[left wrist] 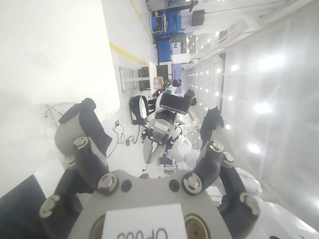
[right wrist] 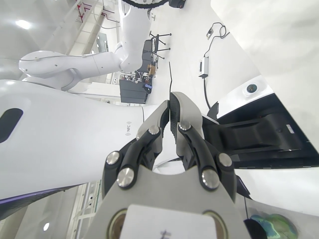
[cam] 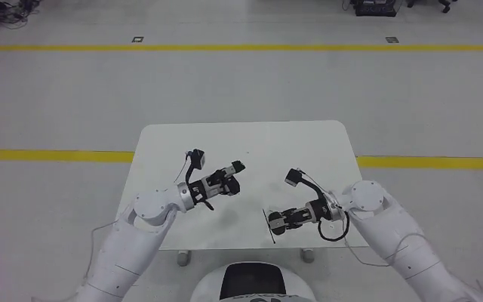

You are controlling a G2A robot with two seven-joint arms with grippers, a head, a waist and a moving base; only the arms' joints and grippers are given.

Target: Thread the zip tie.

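The thin black plastic zip tie is located in the lower centre of the top view, slightly right of the middle, over the near portion of the white rectangular surface. It appears as a nearly straight line, with one end toward the frame centre and the other toward the lower edge of the surface. Contact with the surface cannot be determined.

The right gripper holds the zip tie near its mid-length. In the right wrist view, the right gripper has its fingertips pressed together with the zip tie pinched between them. A short, slightly bent length of the strip projects beyond the fingertips.

The left gripper is positioned over the surface, left of centre in the top view, apart from both the zip tie and the right gripper. In the left wrist view, the left gripper has its fingers spread wide.

Two yellow floor lines cross the grey floor, one near the top of the frame and one at mid-height.
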